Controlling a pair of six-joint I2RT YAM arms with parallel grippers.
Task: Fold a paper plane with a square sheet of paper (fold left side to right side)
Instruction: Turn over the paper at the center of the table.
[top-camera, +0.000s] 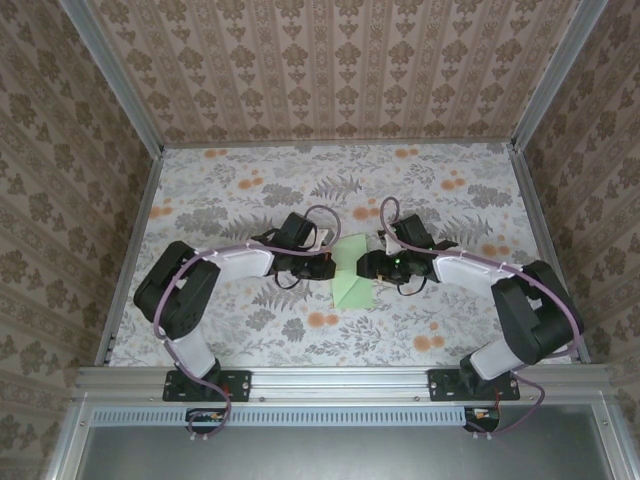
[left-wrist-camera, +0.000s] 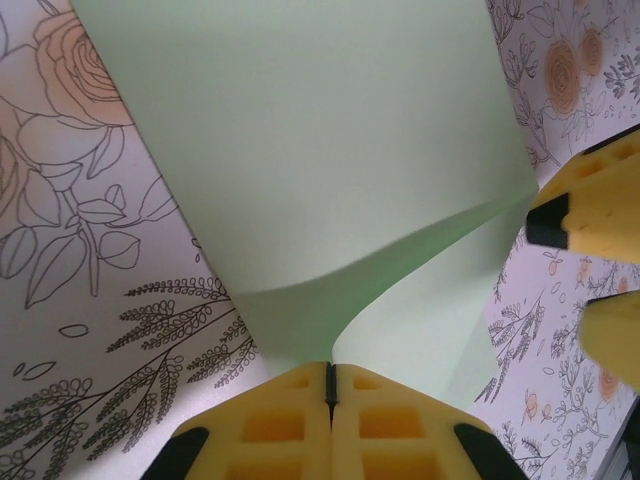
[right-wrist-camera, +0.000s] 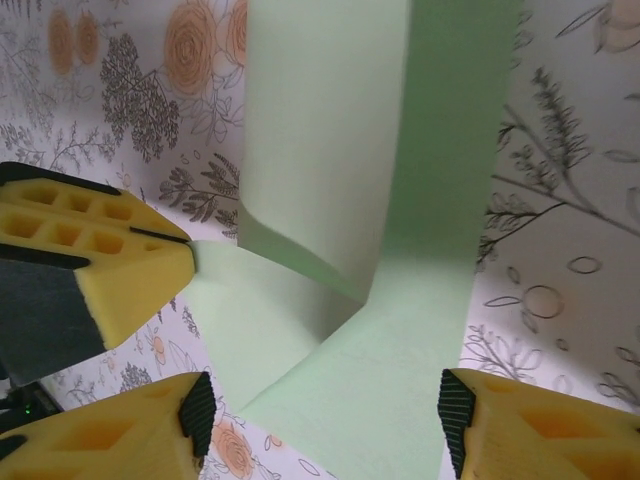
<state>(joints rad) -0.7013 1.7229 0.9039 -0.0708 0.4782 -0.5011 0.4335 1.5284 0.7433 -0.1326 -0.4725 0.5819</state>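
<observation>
**Mia:** Closest to us are two yellow fingers (left-wrist-camera: 270, 430) at the bottom of the left wrist view. They belong to the left gripper (left-wrist-camera: 330, 372), and they are pressed tight together.

**Ben:** Are they pinching something?

**Mia:** Yes. They pinch one edge of the paper plane (left-wrist-camera: 320, 150). That edge is lifted up and curls. The rest of the pale green paper lies flat on the table (left-wrist-camera: 90, 300), which has flowers and leaves drawn all over it.

**Ben:** What about the right gripper (right-wrist-camera: 322, 400)?

**Mia:** Its two yellow tips stand far apart. The green paper lies between them, but they are not squeezing it. From its own camera you can see a fold standing up in the paper. You can also see the left gripper's tip on the paper's corner.

**Ben:** Where is the paper when you look from above?

**Mia:** In the middle of the table, right between the two grippers. One arm reaches in from the left and the other from the right, and they almost meet over the paper.
</observation>
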